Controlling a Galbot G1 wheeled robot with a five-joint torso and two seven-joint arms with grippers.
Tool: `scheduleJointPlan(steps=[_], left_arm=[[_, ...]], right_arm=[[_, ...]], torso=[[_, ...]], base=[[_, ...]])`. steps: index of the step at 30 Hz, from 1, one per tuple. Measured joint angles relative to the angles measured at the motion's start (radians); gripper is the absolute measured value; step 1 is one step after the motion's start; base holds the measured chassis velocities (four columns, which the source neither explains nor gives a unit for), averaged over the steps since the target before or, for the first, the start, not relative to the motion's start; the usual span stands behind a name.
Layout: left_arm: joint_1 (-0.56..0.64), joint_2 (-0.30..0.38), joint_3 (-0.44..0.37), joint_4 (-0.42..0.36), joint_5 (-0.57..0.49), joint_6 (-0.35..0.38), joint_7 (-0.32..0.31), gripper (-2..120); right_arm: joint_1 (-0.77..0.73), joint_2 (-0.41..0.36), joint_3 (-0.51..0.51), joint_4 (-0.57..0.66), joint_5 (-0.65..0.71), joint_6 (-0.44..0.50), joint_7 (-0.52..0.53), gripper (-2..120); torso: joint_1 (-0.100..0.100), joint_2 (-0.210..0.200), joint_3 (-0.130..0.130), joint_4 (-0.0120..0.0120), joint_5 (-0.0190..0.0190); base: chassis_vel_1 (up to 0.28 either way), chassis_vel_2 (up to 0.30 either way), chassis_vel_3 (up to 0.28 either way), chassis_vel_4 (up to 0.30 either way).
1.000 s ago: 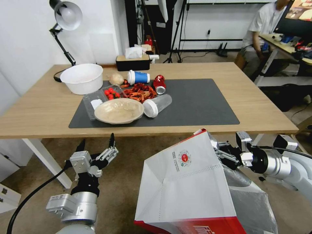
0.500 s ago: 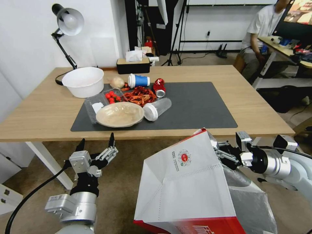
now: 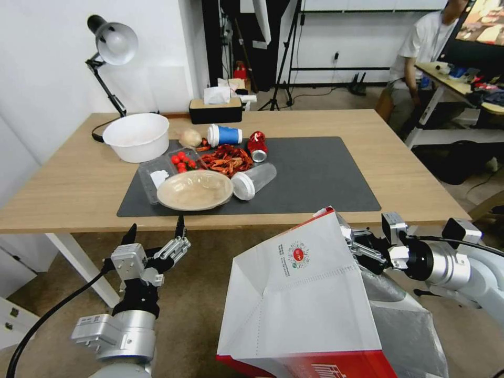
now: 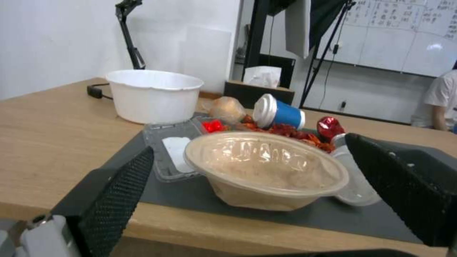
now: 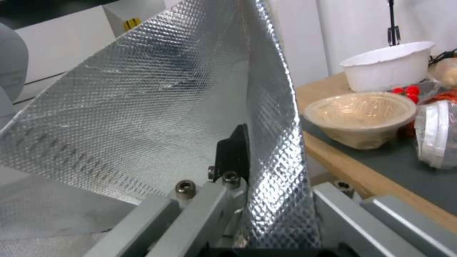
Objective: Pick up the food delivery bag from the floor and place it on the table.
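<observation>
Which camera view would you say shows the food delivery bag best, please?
The head view: the food delivery bag shows its white panel, red logo and foil side, with the right gripper clamping its top edge. The right wrist view shows foil lining beside the table.

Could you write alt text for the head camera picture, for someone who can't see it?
The right gripper clamps the top edge of a red-and-white food delivery bag held before a wooden table of food containers; the left gripper hangs open beside it.
</observation>
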Motion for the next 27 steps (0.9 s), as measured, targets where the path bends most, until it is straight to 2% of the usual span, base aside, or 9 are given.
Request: scheduleJointPlan(steps=[7,27], left_arm=[[0.006,0.003,0.001,0.003,-0.014,-0.022,-0.005,100],[0.006,0.011,-0.006,0.003,-0.013,-0.038,-0.007,100]], right_arm=[[0.001,0.002,-0.001,0.0,0.0,0.0,0.001,0],[-0.012,0.006,0.013,0.004,0.011,0.0,0.006,0]], torso=[[0.007,0.018,0.011,0.0,0.0],[0.004,0.011,0.007,-0.0001,0.0]], base=[[0.0,0.0,0.0,0.0],[0.0,0.0,0.0,0.0]])
